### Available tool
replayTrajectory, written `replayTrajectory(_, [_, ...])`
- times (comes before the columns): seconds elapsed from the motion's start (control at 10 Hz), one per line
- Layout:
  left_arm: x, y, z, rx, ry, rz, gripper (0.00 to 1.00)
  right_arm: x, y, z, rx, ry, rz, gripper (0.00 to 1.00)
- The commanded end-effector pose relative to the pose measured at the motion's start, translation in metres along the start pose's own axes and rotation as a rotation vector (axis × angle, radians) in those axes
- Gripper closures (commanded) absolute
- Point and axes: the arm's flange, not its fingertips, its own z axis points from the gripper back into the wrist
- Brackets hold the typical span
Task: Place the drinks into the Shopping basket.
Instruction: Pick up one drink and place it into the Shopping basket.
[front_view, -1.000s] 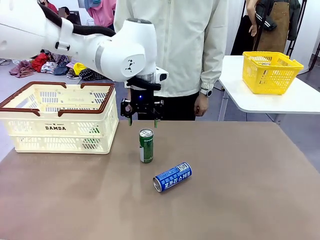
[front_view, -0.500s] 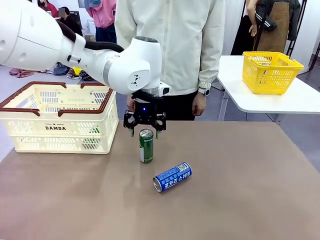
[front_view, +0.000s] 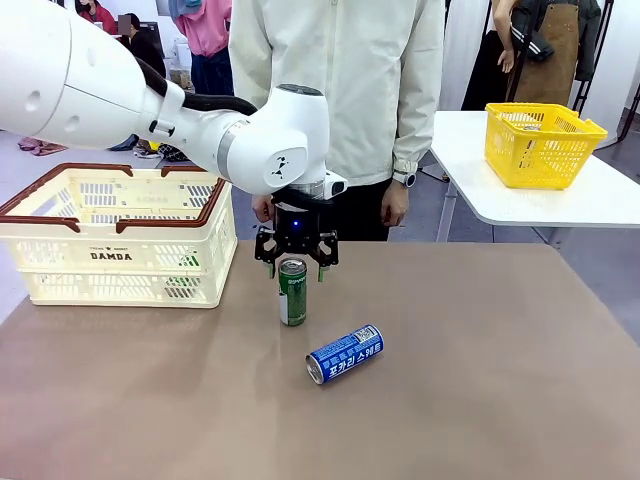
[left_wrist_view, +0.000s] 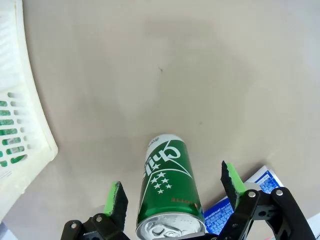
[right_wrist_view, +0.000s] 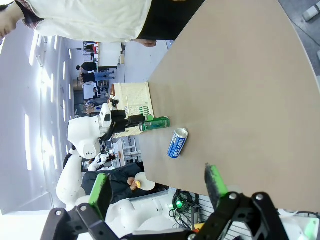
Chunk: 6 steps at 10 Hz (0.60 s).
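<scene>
**Approach to the grasp: first of two cans outside the basket (front_view: 120, 255).** The left hand (front_view: 296, 270) hangs over the green can (front_view: 292, 295) with its fingers spread wide and released, one on either side of the silver top. In the left wrist view the green pads (left_wrist_view: 117, 195) flank the can's upper end with a gap on each side and touch nothing.

The step in hand is judged to be the descent for a pick. The next move calls for:
- lowering until the pads bracket the can's body;
- closing across its width;
- lifting it clear of the basket's brown rim;
- carrying it over the open top before letting go.

The green can stands upright on the surface (front_view: 480, 380), just beside the basket's corner on the robot's right. It is slim and green-walled, with white script and stars and a tab on its silver top.

The blue can (front_view: 345, 354) lies on its side, farther from the basket than the green one and nearer the robot, with its white Korean lettering facing up. Being round, it would likely roll if nudged.

Some green shows through the basket's lattice; what it is cannot be told.

The right hand (right_wrist_view: 157, 187) is well away from the basket, fingers apart, grasping nothing.
</scene>
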Motion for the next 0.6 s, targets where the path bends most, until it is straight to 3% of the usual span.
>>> replayTrajectory(0.0, [0.002, 0.003, 0.0, -0.013, 0.01, 0.009, 0.0, 0.0, 0.0, 0.001, 0.008, -0.002, 0.018, 0.0])
replayTrajectory(0.5, [-0.008, 0.006, 0.002, 0.006, 0.065, 0.004, 0.0, 0.0, 0.0, 0.001, 0.008, -0.002, 0.018, 0.0])
